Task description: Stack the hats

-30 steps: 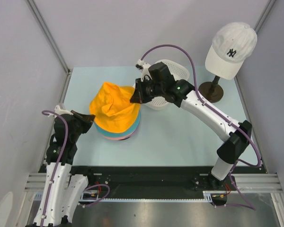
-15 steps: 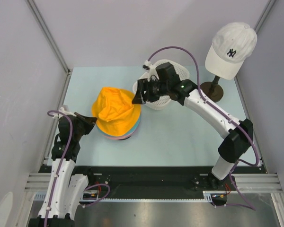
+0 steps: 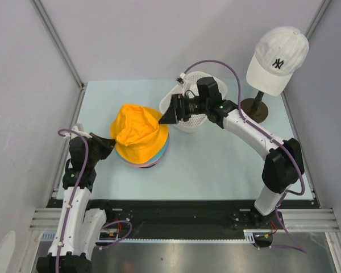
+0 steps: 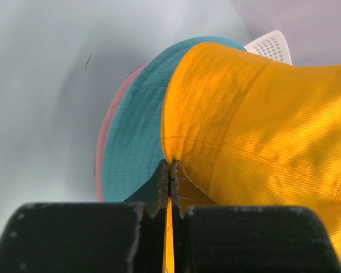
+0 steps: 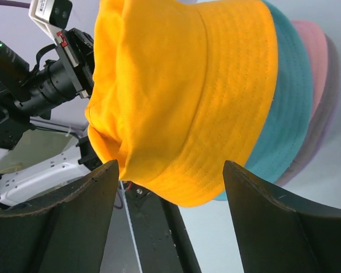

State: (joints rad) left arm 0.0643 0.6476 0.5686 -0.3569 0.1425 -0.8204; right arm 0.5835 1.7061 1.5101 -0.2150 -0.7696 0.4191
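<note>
The orange hat [image 3: 137, 132] sits on top of the stack, over the teal hat [image 5: 290, 96], the pink hat [image 5: 315, 51] and the lavender hat [image 5: 318, 131]. My left gripper [image 3: 105, 143] is at the stack's left side, shut on the orange hat's brim [image 4: 256, 125]; orange fabric shows between its jaws [image 4: 170, 165]. The teal hat's brim [image 4: 136, 136] lies just under that grip. My right gripper [image 3: 167, 116] hangs open just right of the orange hat. Nothing is between its fingers [image 5: 74, 210], and the orange hat [image 5: 182, 85] lies a little beyond them.
A white mesh basket [image 3: 200, 102] stands behind the right gripper, close to the stack. A white NY cap [image 3: 277, 57] rests on a dark stand [image 3: 256, 108] at the back right. Metal frame posts run along the left and right edges.
My right gripper has opened and let go of the orange hat. The hat has settled lower on the stack. The left gripper stays shut on the brim.
</note>
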